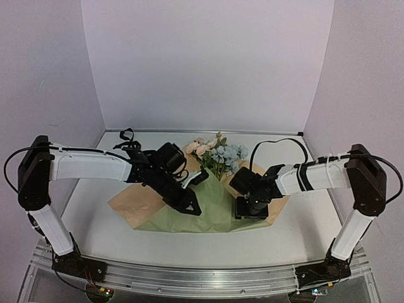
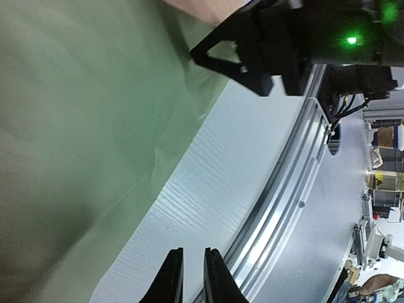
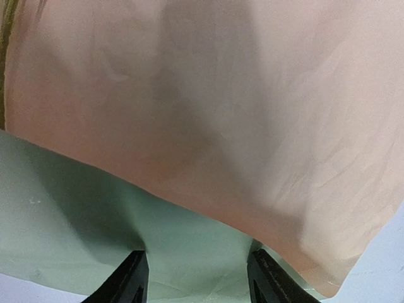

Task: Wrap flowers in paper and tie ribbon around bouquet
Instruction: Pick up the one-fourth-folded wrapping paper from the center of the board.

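Observation:
The paper point(image 1: 214, 211) lies spread mid-table, olive-green side up, with tan flaps turned over at left and right. The flowers point(image 1: 222, 156), pink, cream and pale blue, rest at its far edge, a loose, open bouquet. My left gripper point(image 1: 194, 208) hovers over the paper's near left part. In the left wrist view its jaws point(image 2: 193, 278) are almost together over bare table beside the paper point(image 2: 76, 126), holding nothing. My right gripper point(image 1: 249, 214) points down onto the paper's right side. It stands open point(image 3: 199, 278), with green paper point(image 3: 189, 252) between the fingers under a tan fold. The ribbon is out of view.
White walls close the table at the back and both sides. An aluminium rail point(image 2: 278, 189) runs along the near edge. Black cables point(image 1: 128, 139) loop above the left arm. The right arm's black wrist point(image 2: 265, 50) shows close by in the left wrist view.

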Robot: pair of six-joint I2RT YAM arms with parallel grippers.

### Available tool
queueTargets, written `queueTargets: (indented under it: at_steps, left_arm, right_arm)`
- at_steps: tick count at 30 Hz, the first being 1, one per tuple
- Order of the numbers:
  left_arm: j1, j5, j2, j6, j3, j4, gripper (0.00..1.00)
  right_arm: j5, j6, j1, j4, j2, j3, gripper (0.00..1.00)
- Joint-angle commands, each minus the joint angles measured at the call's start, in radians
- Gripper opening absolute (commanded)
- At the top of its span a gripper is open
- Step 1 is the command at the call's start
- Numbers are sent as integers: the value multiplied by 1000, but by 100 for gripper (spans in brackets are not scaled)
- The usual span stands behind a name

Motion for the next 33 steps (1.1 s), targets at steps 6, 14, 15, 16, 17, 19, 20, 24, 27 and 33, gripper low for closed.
queueTargets:
  at_steps: [6,14,15,16,17,19,20,24,27,33]
  left_arm:
    - [30,-221,200,-83,30,63,7]
    - [37,-278,257,-115,54,81,7]
    - [37,-273,259,-116,52,82,7]
    - [37,-268,260,-118,49,82,7]
    - [38,-269,258,-121,42,82,7]
    - [39,-282,247,-127,20,84,7]
    - [40,-289,240,-130,5,86,7]
    - [57,-297,200,-148,-62,113,7]
    - [69,-288,183,-154,-97,131,7]
    - [70,-268,177,-145,-113,145,7]
  right_arm:
    - [80,-45,43,-59,-134,-13,61]
    - [83,-80,111,-74,-93,-8,61]
    - [84,-79,111,-74,-81,-8,61]
    - [85,-79,112,-73,-69,-9,61]
    - [87,-78,112,-74,-59,-9,61]
    - [90,-75,111,-74,-42,-11,61]
    - [91,-72,111,-74,-34,-15,61]
    - [92,-55,111,-72,-2,-34,61]
    - [99,-27,110,-73,2,-62,60]
    - [121,48,90,-90,-139,-147,66]
